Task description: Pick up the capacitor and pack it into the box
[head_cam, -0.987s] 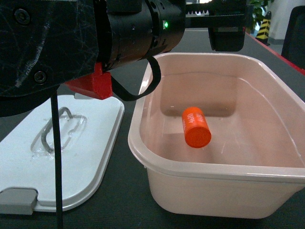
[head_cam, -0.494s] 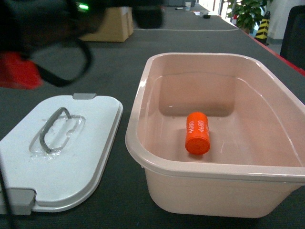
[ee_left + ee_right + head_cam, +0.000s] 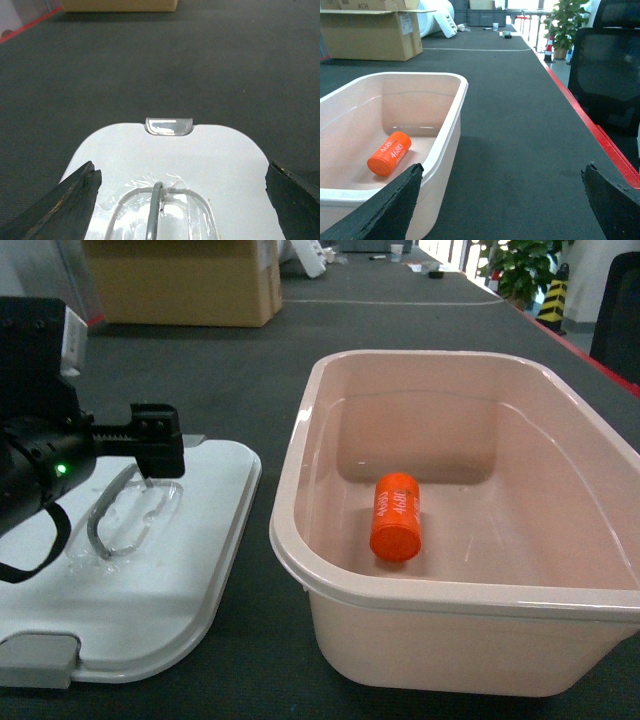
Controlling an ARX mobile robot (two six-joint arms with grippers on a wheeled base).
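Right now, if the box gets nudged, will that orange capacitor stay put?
Probably not. The capacitor is a smooth cylinder lying on its side, loose on the box's glossy floor, so it likely rolls. It looks rigid and light for its size.

Even, fairly bright overhead light filled every view. Soft white glare lay on the box [image 3: 300,440] rim and on its lid [image 3: 200,570] beside it. Daylight flared behind the box in the right wrist view; the pincer tips there were sharp.

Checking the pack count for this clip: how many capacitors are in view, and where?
1. A single orange capacitor lies on its side on the floor of the pink box, near its left wall. None shows on the lid or the table.
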